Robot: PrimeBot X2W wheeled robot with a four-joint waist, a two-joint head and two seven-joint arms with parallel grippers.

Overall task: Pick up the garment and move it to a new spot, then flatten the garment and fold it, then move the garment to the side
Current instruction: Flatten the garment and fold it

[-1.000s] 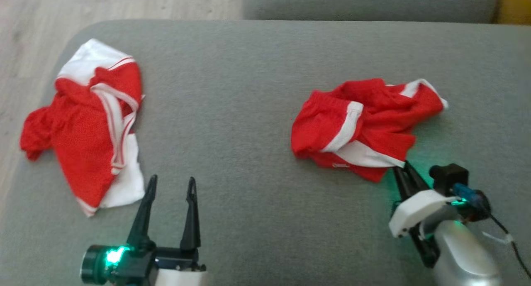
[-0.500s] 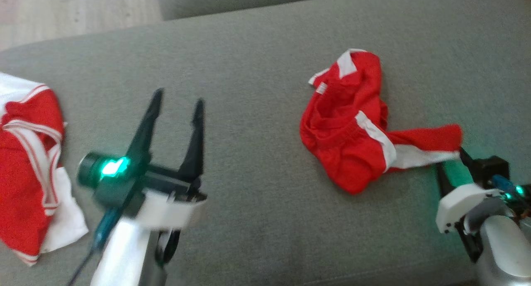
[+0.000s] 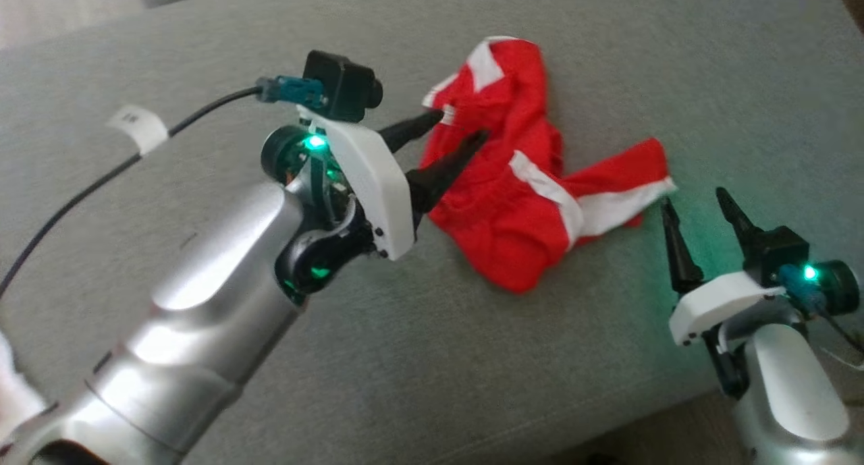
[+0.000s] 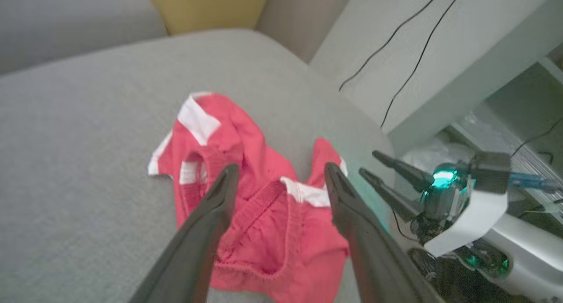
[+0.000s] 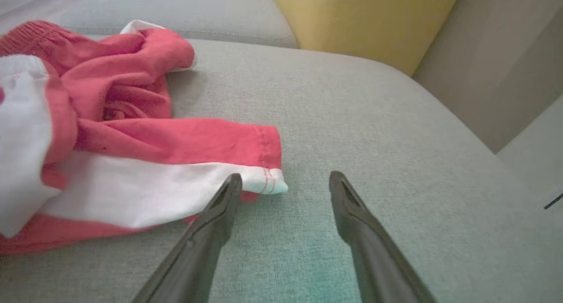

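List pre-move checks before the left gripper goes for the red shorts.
1. Left gripper open: ok, fingers spread over the red shorts.
2. Right gripper open, holding nothing: ok.
3. Leg hem clear of the right gripper's fingers: cannot tell; it lies right beside one fingertip in the right wrist view.
4. Shorts flat: not ok, bunched, one leg trailing out.
5. Shorts fully on the grey cushion: ok.

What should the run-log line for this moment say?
garment: red-and-white shorts crumpled on grey cushion | left gripper: open, poised over shorts | right gripper: open, beside shorts, holding nothing
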